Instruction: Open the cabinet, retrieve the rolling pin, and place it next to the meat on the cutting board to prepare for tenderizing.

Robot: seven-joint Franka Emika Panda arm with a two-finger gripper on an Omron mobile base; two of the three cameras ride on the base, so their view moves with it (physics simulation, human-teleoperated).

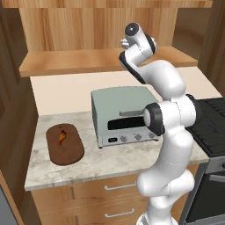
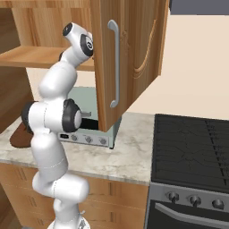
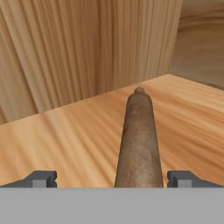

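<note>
Cabinet open, pin not yet gripped

The cabinet (image 2: 127, 58) door is swung out; the rolling pin (image 3: 139, 140) lies flat on its shelf, long axis running straight away between the hand (image 3: 111, 179)'s fingers, which stand wide apart, seemingly untouching. Gripping, lifting and placing beside the meat (image 1: 61, 137) on the cutting board (image 1: 65, 145) remain

- Soft, even light all over, with no hard glare anywhere.
- The cabinet (image 2: 129, 58) door throws no visible shade over the toaster oven (image 1: 123, 116) beneath it.
- The left wall sits in brown gloom.
- Edges look a bit jagged and coarse on the stove (image 2: 192, 147) grates.
- Up close, the rolling pin (image 3: 139, 140) looks smeary, its grain blurred; the shelf (image 3: 65, 140) wood streaks softly.
</note>
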